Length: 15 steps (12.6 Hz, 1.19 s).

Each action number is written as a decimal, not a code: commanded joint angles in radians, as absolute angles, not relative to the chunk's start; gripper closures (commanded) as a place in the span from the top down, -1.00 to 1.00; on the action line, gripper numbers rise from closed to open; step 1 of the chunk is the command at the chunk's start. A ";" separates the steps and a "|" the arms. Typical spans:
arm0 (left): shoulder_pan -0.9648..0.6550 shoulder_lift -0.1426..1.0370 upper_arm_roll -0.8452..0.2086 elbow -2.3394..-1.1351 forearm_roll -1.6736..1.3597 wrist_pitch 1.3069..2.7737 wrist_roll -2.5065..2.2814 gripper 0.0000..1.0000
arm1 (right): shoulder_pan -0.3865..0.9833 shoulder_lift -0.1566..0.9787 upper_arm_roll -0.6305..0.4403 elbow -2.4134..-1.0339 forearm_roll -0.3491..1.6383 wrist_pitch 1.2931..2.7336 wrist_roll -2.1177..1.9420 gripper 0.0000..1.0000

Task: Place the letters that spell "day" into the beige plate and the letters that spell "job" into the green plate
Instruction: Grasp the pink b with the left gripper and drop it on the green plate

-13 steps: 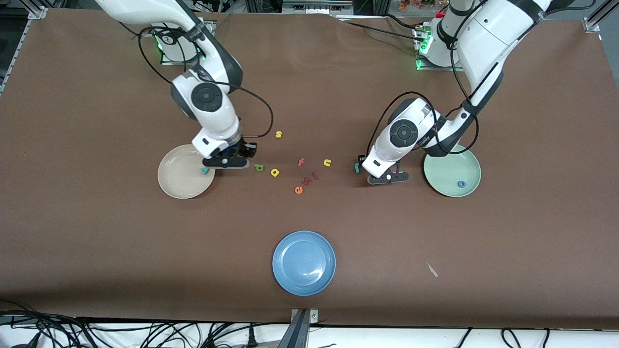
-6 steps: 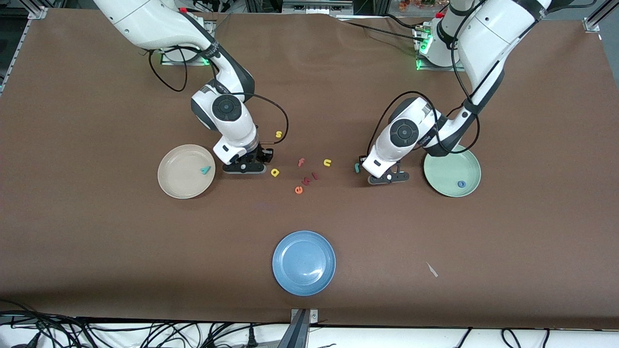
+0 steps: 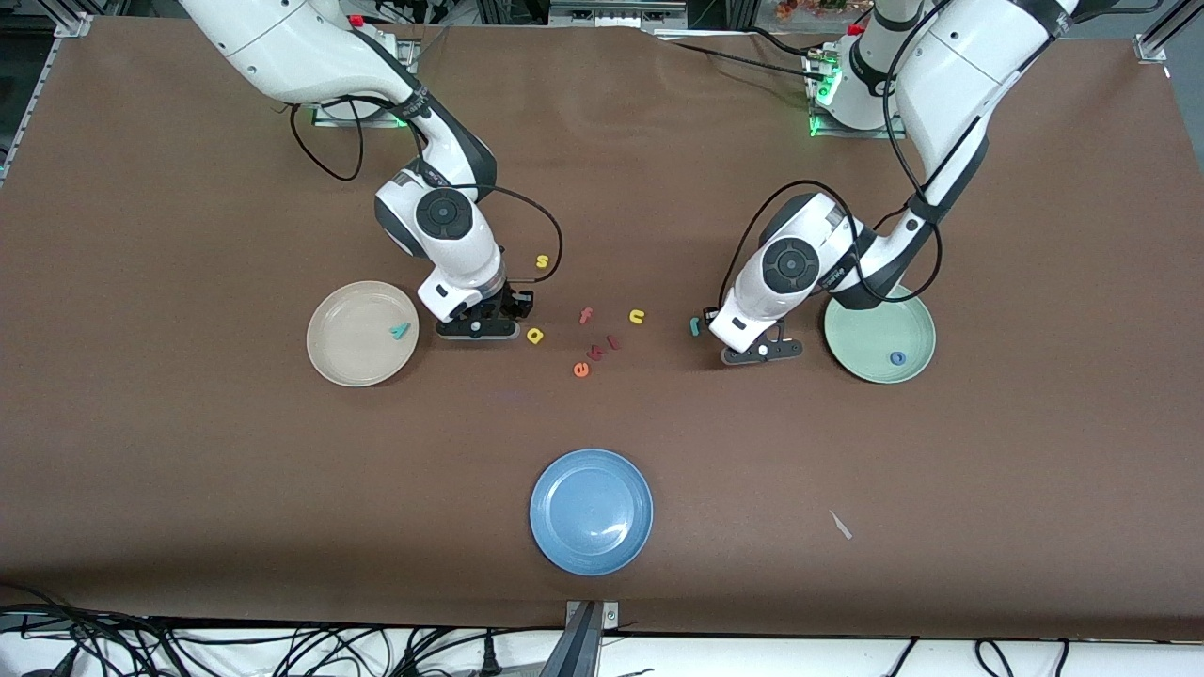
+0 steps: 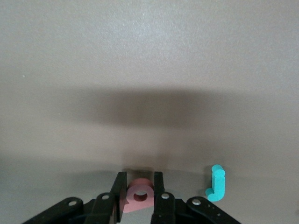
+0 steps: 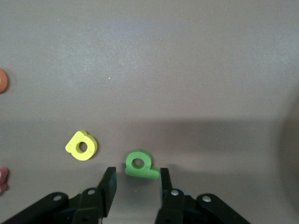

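Note:
My left gripper (image 4: 140,183) is shut on the red-pink "b" (image 4: 139,198), low at the table beside the green plate (image 3: 879,310). The blue "o" (image 3: 897,357) lies in that plate. The teal "j" (image 4: 216,183) lies on the table just beside the left gripper (image 3: 760,350). My right gripper (image 5: 137,175) stands open, close over the table next to the beige plate (image 3: 353,343). The green rounded letter (image 5: 140,164) lies just past its fingertips, the yellow rounded one (image 5: 81,145) close beside it. In the beige plate rests the teal "y" (image 3: 401,330).
Loose letters lie between the two grippers: a yellow "s" (image 3: 542,261), a yellow "u" (image 3: 637,317), a red "f" (image 3: 585,315) and an orange "e" (image 3: 580,369) with two small red ones. A blue plate (image 3: 591,511) sits nearer the front camera.
The right gripper left the teal "y" in the beige plate and moved off it to the green letter. The left gripper closed on the "b".

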State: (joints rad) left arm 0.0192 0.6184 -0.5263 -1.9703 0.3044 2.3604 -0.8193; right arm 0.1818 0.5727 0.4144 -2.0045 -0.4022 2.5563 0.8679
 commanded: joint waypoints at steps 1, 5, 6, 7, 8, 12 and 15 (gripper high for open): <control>0.037 0.574 -0.534 -1.971 0.334 2.309 -0.809 -0.55 | 0.190 0.588 0.407 -2.000 -0.431 2.572 0.897 -0.10; 0.220 0.450 -0.575 -1.913 0.218 2.015 -0.458 -0.52 | 0.192 0.592 0.400 -2.013 -0.433 2.592 0.897 -0.10; 0.274 0.439 -0.575 -1.898 0.219 1.972 -0.372 -0.52 | 0.192 0.592 0.400 -2.014 -0.433 2.594 0.897 -0.11; 0.337 0.437 -0.574 -1.890 0.224 1.954 -0.285 -0.52 | 0.190 0.594 0.399 -2.016 -0.443 2.594 0.897 -0.11; 0.391 0.439 -0.574 -1.882 0.232 1.954 -0.212 -0.52 | 0.192 0.594 0.397 -2.017 -0.451 2.595 0.897 -0.11; 0.475 0.495 -0.568 -1.875 0.325 1.963 -0.095 -0.16 | 0.192 0.594 0.391 -2.022 -0.453 2.605 0.897 -0.13; 0.483 0.483 -0.575 -1.873 0.321 1.950 -0.106 1.00 | 0.192 0.592 0.391 -2.022 -0.453 2.605 0.896 -0.45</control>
